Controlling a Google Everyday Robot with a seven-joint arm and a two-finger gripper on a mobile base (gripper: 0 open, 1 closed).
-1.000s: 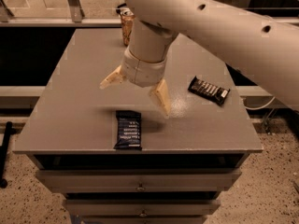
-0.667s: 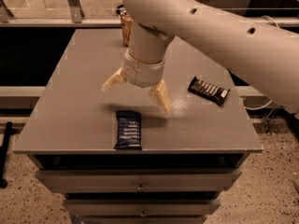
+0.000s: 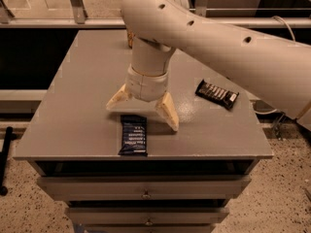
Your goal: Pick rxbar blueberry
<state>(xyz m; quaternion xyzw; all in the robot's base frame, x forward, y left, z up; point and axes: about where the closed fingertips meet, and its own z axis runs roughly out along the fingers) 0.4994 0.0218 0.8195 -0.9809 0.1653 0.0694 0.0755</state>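
Hand [image 3: 142, 114] spread wide, just behind one rxbar blueberry [image 3: 133, 136], one black striped bar [image 3: 217, 94] apart
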